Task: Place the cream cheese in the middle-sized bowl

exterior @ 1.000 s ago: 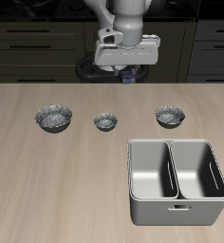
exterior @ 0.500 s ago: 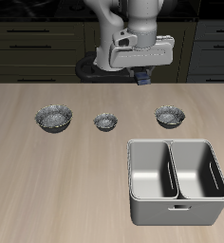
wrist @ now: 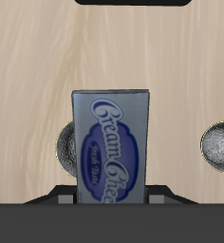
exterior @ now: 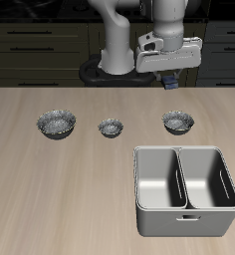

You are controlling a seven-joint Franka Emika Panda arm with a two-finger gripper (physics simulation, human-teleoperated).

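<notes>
My gripper (exterior: 170, 82) hangs high above the back of the table, shut on the cream cheese (exterior: 170, 84), a pale grey-blue box with a dark-blue label. In the wrist view the cream cheese (wrist: 111, 144) stands upright between the jaws of the gripper (wrist: 111, 193) and fills the middle. The middle-sized bowl (exterior: 177, 122), grey, speckled and dark inside, sits on the table just in front of and below the gripper. Its rim (wrist: 64, 152) peeks out from behind the box in the wrist view.
A tiny speckled bowl (exterior: 111, 127) (wrist: 221, 147) and a wider, paler bowl (exterior: 56, 123) stand in the same row. A grey two-basin metal tub (exterior: 184, 189) occupies the table nearer the front edge, close to the middle-sized bowl.
The arm has carried the cream cheese sideways along the back of the table, from above the tiny bowl's side to above the middle-sized bowl's side. The grip stayed shut.
</notes>
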